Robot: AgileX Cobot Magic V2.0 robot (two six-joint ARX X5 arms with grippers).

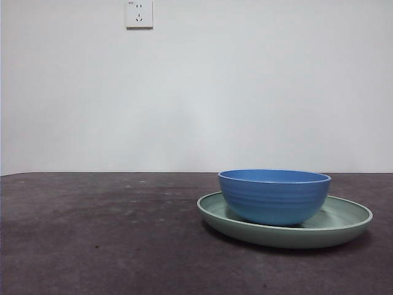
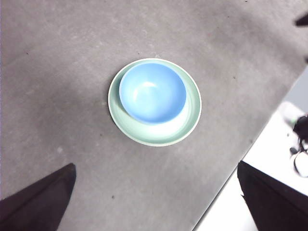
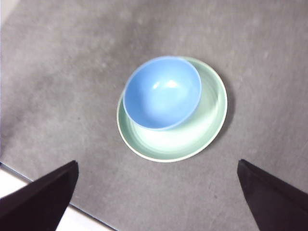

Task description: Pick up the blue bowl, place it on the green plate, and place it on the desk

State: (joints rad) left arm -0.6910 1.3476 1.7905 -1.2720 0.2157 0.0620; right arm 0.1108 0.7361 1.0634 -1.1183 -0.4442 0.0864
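- Blue bowl (image 1: 274,195) sits upright in green plate (image 1: 344,228), off-centre twd one side of the plate; more bare plate shows on the other side.
- Plate flat on the counter (image 1: 110,246), in the right half of front view. Bowl empty inside, per both wrist views.
- Left end effector (image 2: 154,202): jaws wide apart, holding nothing, high above the counter. Bowl (image 2: 152,93) + plate (image 2: 185,126) lie well apart from it, ahead of the jaws and roughly centred btwn them.
- Right end effector (image 3: 156,199): jaws also wide apart, empty, high up. Bowl (image 3: 162,92) + plate (image 3: 202,130) sit ahead of it, approx. midway btwn the jaw tips, not touching.
- Neither arm shows in front view.
- Counter edge visible near both end effectors in wrist views, w/ pale floor beyond.
- White wall socket (image 1: 139,13) on the wall behind, upper left of front view.
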